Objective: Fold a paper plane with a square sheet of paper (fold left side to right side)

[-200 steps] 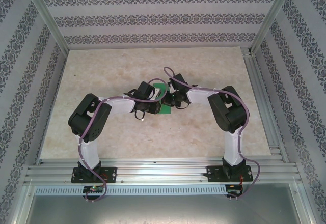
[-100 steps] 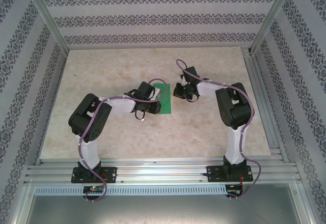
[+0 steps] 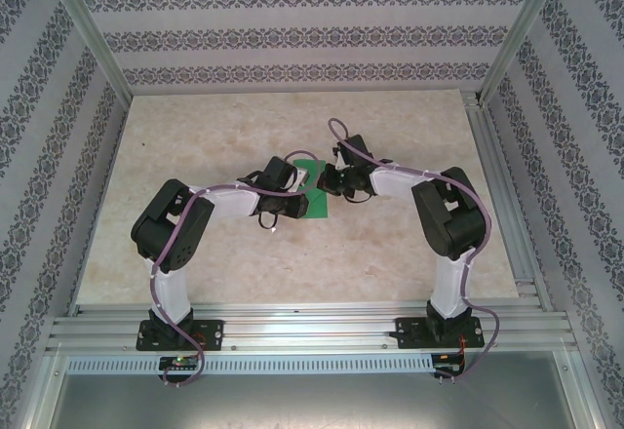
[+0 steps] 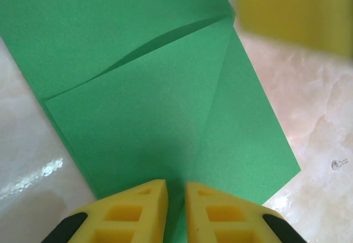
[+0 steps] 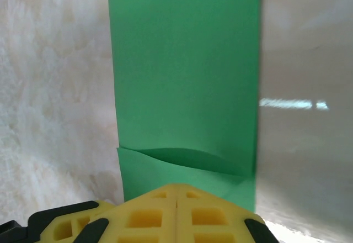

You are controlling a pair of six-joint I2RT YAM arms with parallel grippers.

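The square sheet of paper [image 3: 316, 209] is bright green and lies on the table folded into a tall strip, with a slanted flap layer that bows up slightly [image 4: 149, 88]. My left gripper [image 3: 295, 193] rests on its left side. The yellow fingertips [image 4: 176, 199] stand a narrow gap apart over a crease, and nothing is clamped between them. My right gripper [image 3: 327, 183] is at the paper's upper right edge. Its yellow fingers are shut tip to tip [image 5: 176, 196] just over the flap end of the paper [image 5: 185, 72]. It shows as a yellow blur [image 4: 292, 11] beyond the paper.
The paper lies mid-table on a beige marble-patterned top [image 3: 195, 136]. An aluminium rail [image 3: 497, 195] runs along the right edge and another along the near edge [image 3: 312, 327]. Patterned walls enclose the back and sides.
The right gripper pulled away to the right of the paper, then came back to its upper right edge. The left gripper and the paper stayed put.
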